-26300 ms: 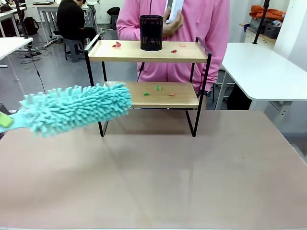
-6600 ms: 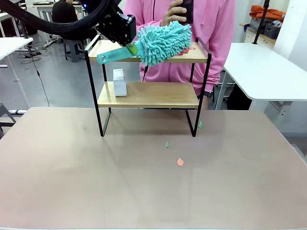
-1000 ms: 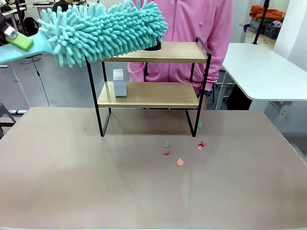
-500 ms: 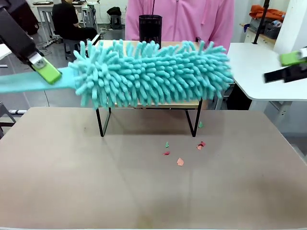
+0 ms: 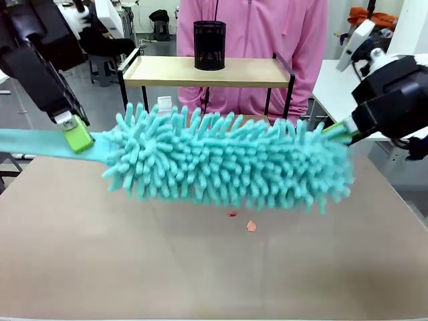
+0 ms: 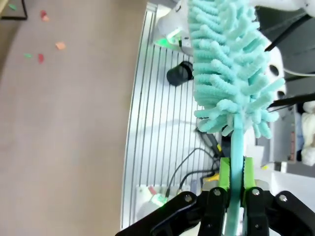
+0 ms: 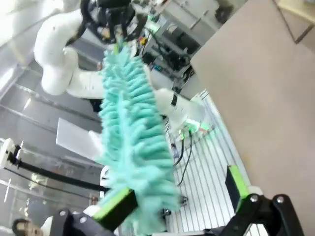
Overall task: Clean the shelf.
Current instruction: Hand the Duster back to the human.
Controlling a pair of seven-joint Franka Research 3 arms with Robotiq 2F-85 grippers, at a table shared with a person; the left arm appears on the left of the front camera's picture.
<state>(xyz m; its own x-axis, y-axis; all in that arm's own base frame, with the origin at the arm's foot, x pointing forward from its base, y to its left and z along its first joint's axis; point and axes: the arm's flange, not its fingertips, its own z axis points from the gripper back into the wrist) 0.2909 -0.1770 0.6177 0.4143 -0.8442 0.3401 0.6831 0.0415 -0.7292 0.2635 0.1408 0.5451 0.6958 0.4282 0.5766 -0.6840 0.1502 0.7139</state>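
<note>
Left end effector (image 5: 75,131) closed on the flat teal handle of a fluffy teal duster (image 5: 231,167); in the left wrist view its green pads (image 6: 225,175) press both faces of the handle, and the duster head (image 6: 229,64) extends straight ahead of the fingertips. In the front view the duster lies roughly level above the bench (image 5: 134,261), its head reaching from the left end effector across to the right end effector (image 5: 342,128). Right end effector with jaws spread wide: in the right wrist view one green pad (image 7: 115,203) lies against the near tip of the duster (image 7: 135,132), while the other pad (image 7: 237,181) stands well apart from it, so no grip is closed. The shelf (image 5: 167,70) stands beyond both end effectors, at the far edge of the bench, its lower board largely hidden behind the duster; a black mesh cup (image 5: 209,45) rests on its upper board. A person in a pink top (image 5: 254,30) stands behind the shelf. Small red and orange scraps (image 5: 251,226) lie on the bench below the duster head.
</note>
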